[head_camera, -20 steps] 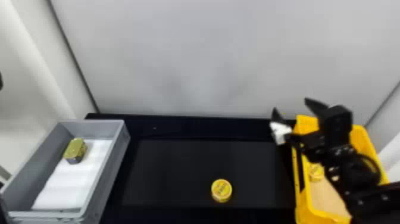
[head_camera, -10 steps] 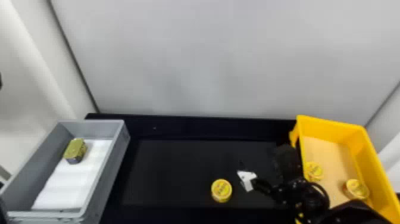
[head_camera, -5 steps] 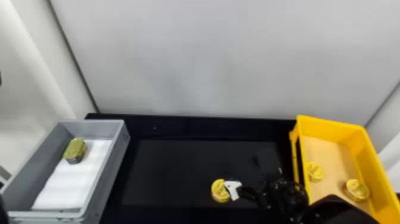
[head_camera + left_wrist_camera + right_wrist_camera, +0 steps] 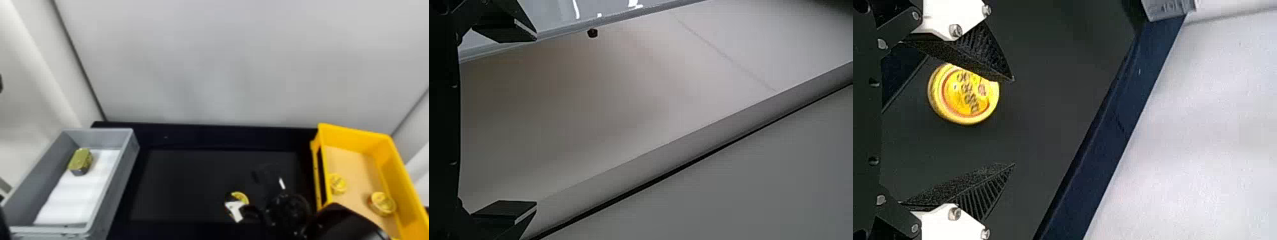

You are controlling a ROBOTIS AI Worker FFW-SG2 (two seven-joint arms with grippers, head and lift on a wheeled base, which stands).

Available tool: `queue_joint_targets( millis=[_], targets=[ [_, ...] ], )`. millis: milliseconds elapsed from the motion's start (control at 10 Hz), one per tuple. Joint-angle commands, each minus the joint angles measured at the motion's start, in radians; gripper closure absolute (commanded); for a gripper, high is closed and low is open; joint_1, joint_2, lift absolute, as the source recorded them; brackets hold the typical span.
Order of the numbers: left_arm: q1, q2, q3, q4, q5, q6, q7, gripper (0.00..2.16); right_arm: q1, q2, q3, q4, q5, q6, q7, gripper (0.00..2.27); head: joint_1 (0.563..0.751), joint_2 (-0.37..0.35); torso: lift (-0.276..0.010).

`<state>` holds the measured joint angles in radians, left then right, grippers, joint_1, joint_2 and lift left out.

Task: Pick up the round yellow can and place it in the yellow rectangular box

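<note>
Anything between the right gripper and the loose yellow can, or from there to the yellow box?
No separate object visible between right gripper and can; one jaw partly covers the can in the right wrist view. Toward the yellow rectangular box: the right arm itself, then the box's left wall.

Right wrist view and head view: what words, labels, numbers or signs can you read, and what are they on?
Nothing is clear enough to quote.
Round yellow can: dark print on the lid, too blurred.
Grey piece at the right wrist view's edge: faint marks, too blurred.
Left can and right can in the yellow box: lid print, too small.
Gold-green tin in the grey box: none legible.
</note>
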<state>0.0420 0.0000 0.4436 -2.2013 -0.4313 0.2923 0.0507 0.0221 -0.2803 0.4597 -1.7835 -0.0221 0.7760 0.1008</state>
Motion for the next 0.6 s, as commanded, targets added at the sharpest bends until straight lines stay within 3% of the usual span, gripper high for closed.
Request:
queue_joint_targets(
  millis=[0,500],
  targets=[
    [-0.004,-0.003,0.000,0.005,-0.004,-0.001,-0.003,0.09,-0.033,0.000,0.050,0.009,0.019,-0.006,0.048,0.23,0.694,0.014,-0.056],
    [-0.013,-0.003,0.012,0.006,-0.015,-0.002,-0.017,0.09,-0.031,-0.036,0.050,-0.048,0.133,0.039,0.154,0.23,0.694,0.014,-0.056]
  ],
)
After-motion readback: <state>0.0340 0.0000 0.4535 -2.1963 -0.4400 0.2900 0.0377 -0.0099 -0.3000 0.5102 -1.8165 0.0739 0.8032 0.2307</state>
